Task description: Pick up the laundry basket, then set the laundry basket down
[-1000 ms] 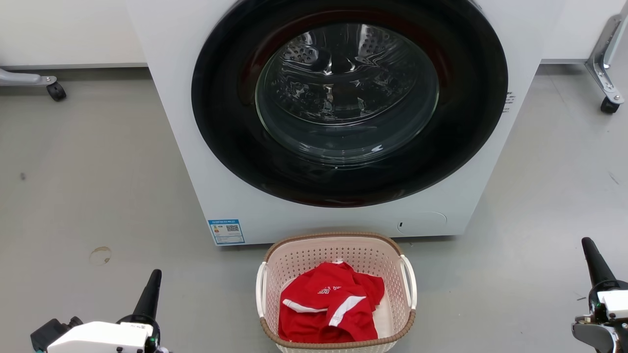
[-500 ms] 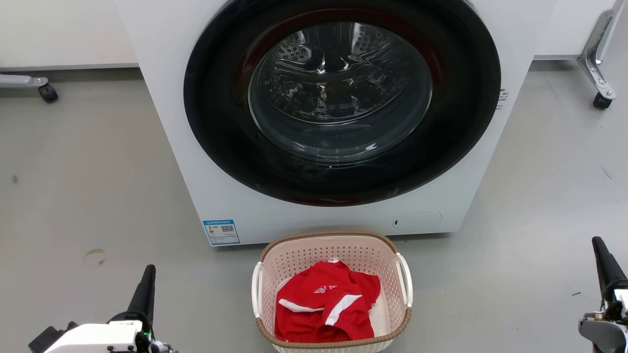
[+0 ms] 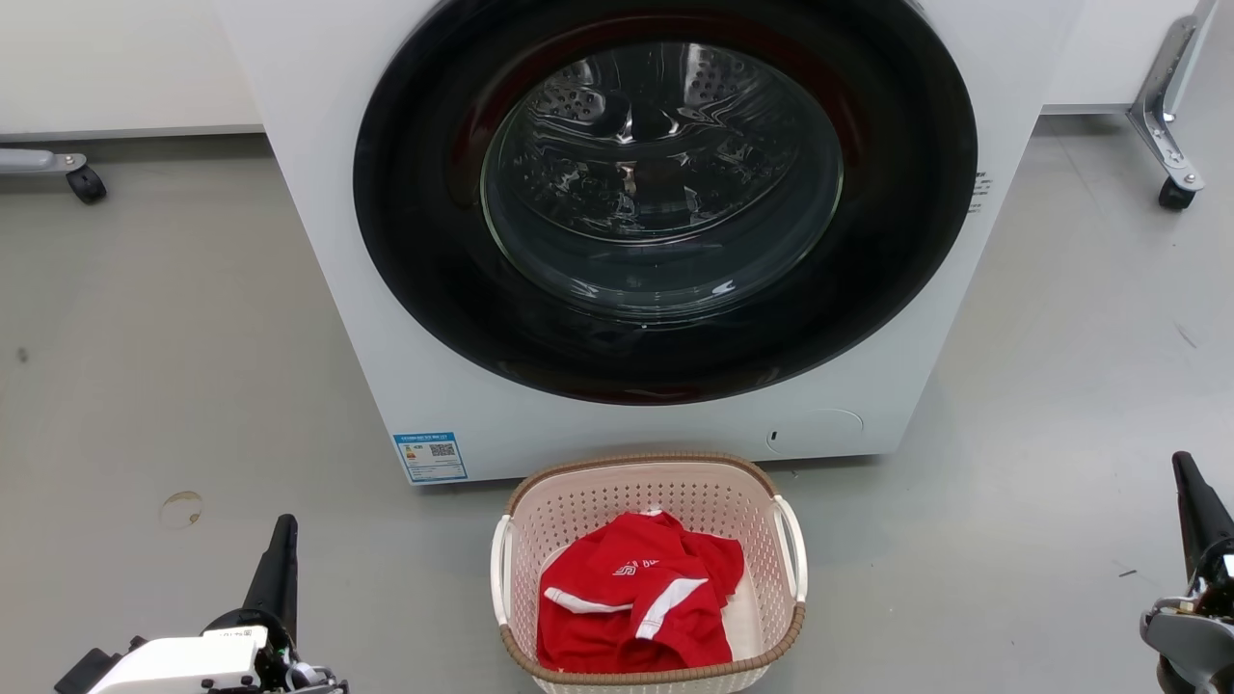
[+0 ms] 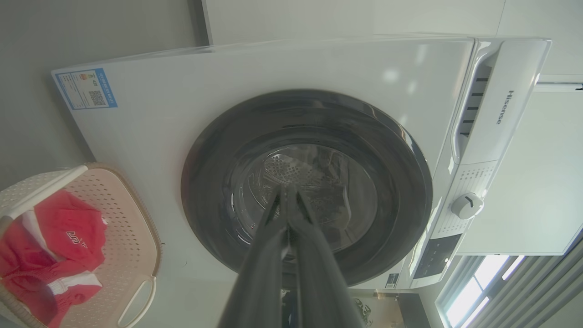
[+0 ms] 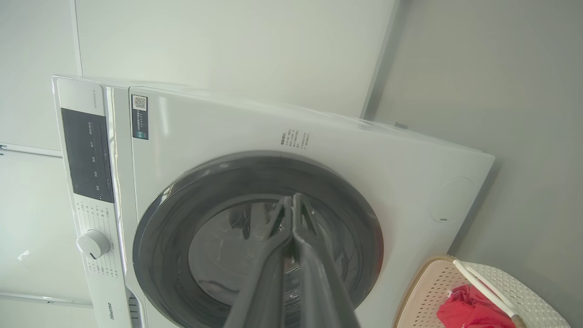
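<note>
Laundry basket (image 3: pixel 644 463) sat on floor (image 3: pixel 145 386) at washer (image 3: pixel 598 429) foot, between my arms: 3 o'clock of left fingers (image 3: pixel 277 573), 9 o'clock of right fingers (image 3: pixel 1198 511). Left nearer. Both pairs pressed together, empty. Handles faced 9 and 3; long axis looked 9–3.

Whole head view shifted slightly leftward, right pincer (image 3: pixel 1184 467) drifted outward toward the right edge

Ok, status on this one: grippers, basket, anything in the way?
Left gripper shut, empty. Right gripper shut, empty. Laundry basket on floor before the washer, red garment inside, ungripped. Both white handles unobstructed.
</note>
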